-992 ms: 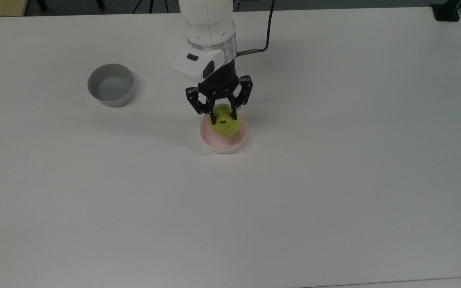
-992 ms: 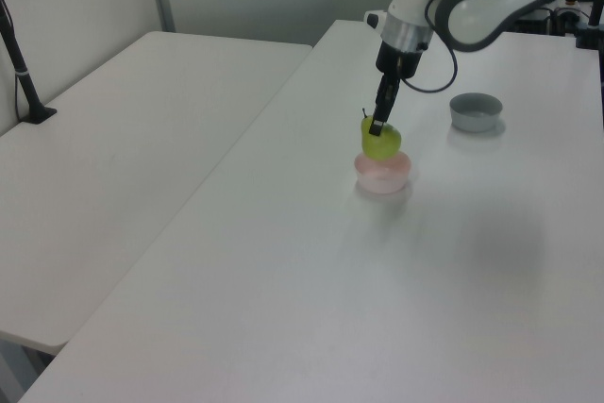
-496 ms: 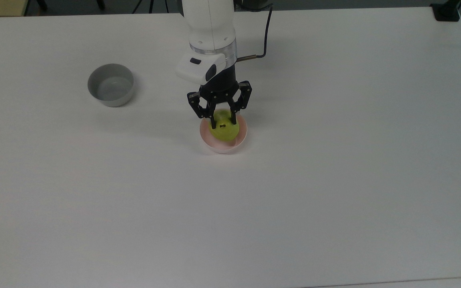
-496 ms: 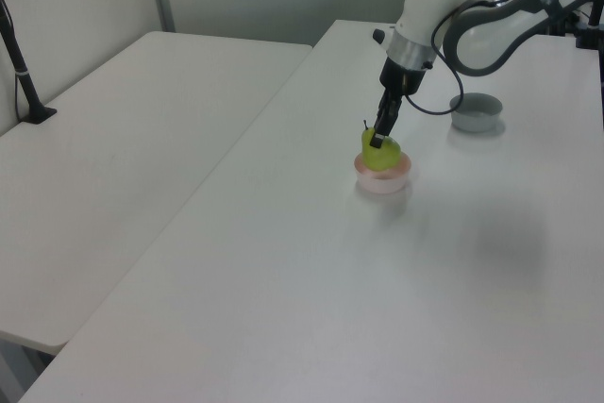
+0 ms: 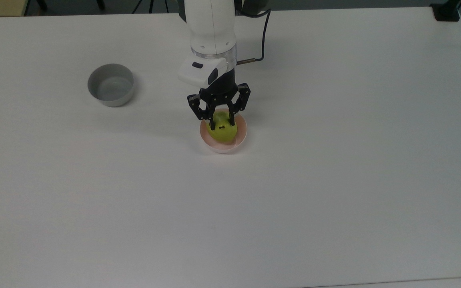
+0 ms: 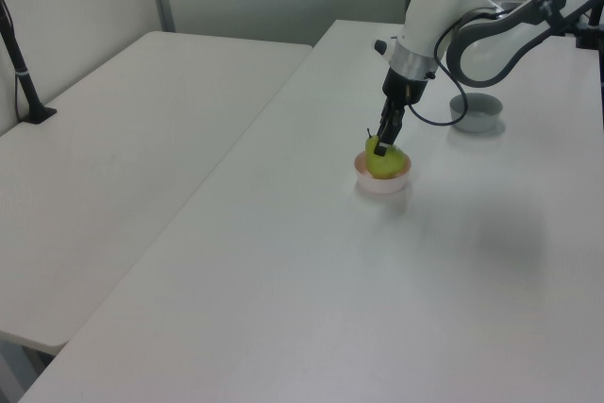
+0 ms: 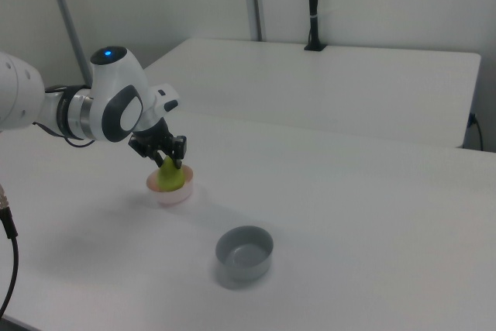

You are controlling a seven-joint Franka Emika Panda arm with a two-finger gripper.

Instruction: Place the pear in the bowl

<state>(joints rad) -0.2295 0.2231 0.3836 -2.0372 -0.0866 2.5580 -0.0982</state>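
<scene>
The gripper (image 5: 222, 124) grasps the yellow-green pear (image 5: 223, 131), dark stem on top, sitting inside the round pink bowl (image 5: 241, 138).

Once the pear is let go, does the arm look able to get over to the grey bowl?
Probably yes. The grey bowl stands alone on the table, off to the top view's left of the tool, which grips the pear in the pink bowl. Only bare tabletop lies between them.

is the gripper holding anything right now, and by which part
Yes: the gripper is shut on the pear, its fingertips pinching the narrow upper part near the stem, with the pear sitting low in the pink bowl.
</scene>
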